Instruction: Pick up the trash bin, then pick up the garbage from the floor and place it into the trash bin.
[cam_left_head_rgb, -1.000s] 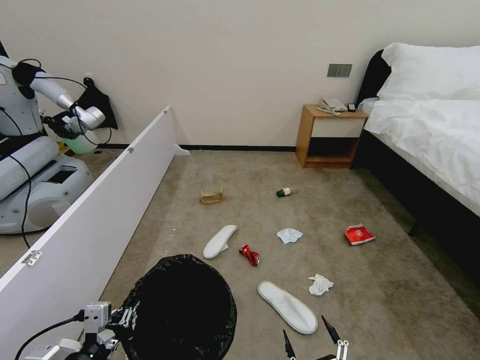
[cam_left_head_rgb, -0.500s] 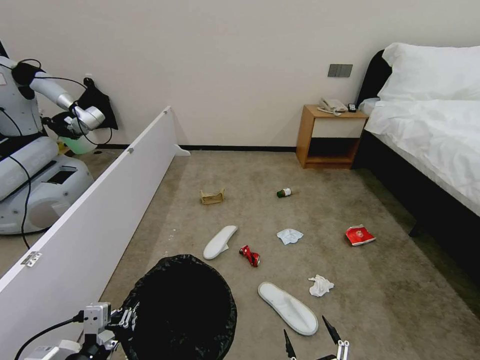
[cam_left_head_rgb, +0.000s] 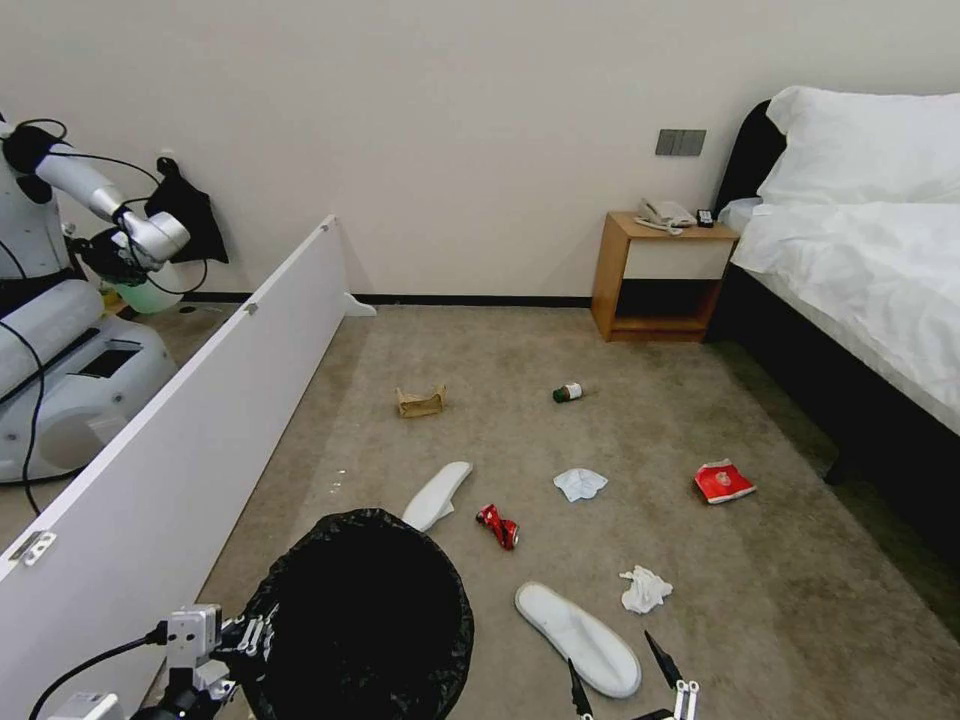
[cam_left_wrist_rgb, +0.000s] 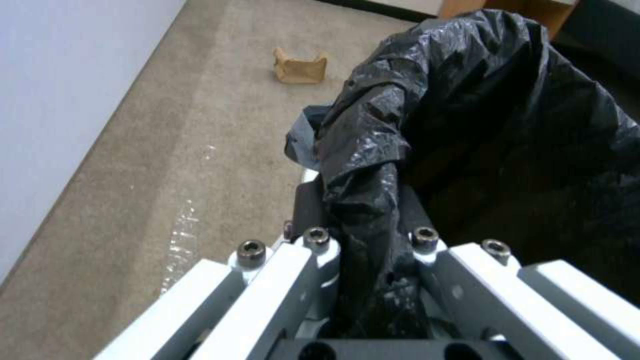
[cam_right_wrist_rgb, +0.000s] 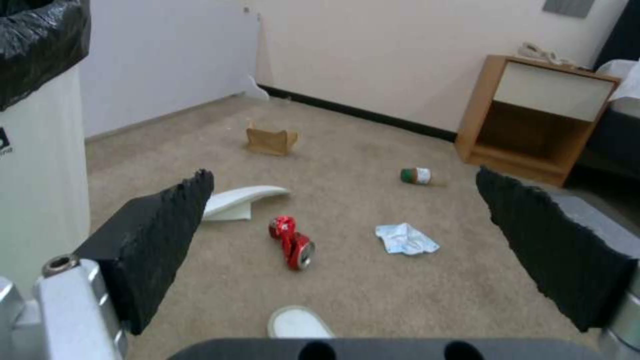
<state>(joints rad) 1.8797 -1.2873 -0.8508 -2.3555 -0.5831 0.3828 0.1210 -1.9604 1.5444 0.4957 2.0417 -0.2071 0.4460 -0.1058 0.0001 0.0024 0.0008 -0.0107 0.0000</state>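
Black-bagged round trash bin (cam_left_head_rgb: 365, 615) sits at lower left of head view; left wrist view shows left gripper (cam_left_wrist_rgb: 363, 240) fingers clamped on its bag-covered rim. Right gripper (cam_right_wrist_rgb: 347, 250) fingers wide apart, holding nothing, above the white slipper (cam_left_head_rgb: 578, 638), toe cut off. Whole scene shifted since 0.5 s ago: camera moved.

My left gripper (cam_left_wrist_rgb: 363, 250): white link bars, dark socket screws, black cable trailing beside trash bin (cam_left_head_rgb: 365, 620). My right gripper (cam_right_wrist_rgb: 347, 250): ribbed black foam pads (cam_right_wrist_rgb: 167, 235), grey metal brackets, black base.
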